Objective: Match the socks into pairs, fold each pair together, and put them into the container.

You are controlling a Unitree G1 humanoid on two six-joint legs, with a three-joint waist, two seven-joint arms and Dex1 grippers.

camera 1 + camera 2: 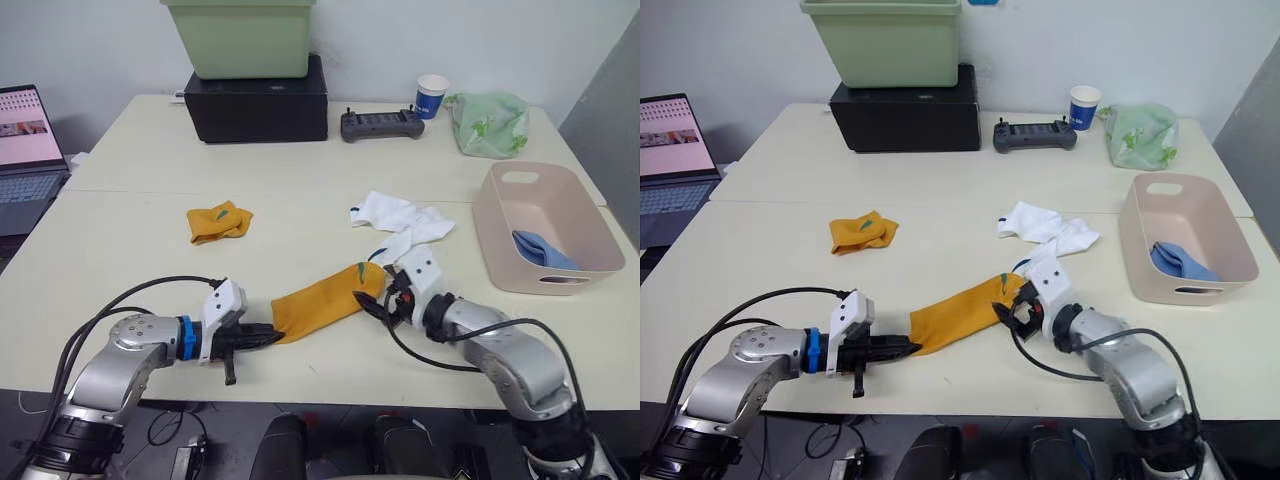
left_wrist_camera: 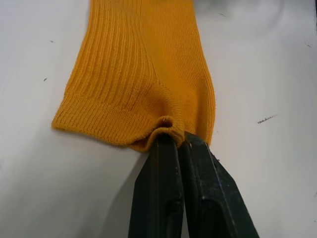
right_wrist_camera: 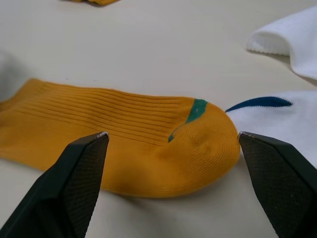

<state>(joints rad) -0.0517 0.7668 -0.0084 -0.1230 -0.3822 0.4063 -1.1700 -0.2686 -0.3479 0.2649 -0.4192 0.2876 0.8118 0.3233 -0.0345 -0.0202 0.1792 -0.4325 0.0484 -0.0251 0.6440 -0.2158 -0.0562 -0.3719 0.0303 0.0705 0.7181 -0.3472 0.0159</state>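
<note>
1. A mustard-orange sock (image 1: 320, 303) lay stretched flat on the table (image 1: 120, 260) near its front edge.
2. The left gripper (image 1: 262, 338) had its fingers pinched shut on the sock's cuff.
3. The right gripper (image 3: 171, 148) stood with its fingers spread wide at the toe end.
4. Another orange sock (image 1: 218, 221) lay crumpled, white socks (image 1: 402, 222) beside the toe.
5. The pink container (image 1: 500, 225) held a blue sock (image 1: 545, 251).

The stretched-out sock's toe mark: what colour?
Green, on the mustard-orange sock; clearest in the right wrist view.
</note>
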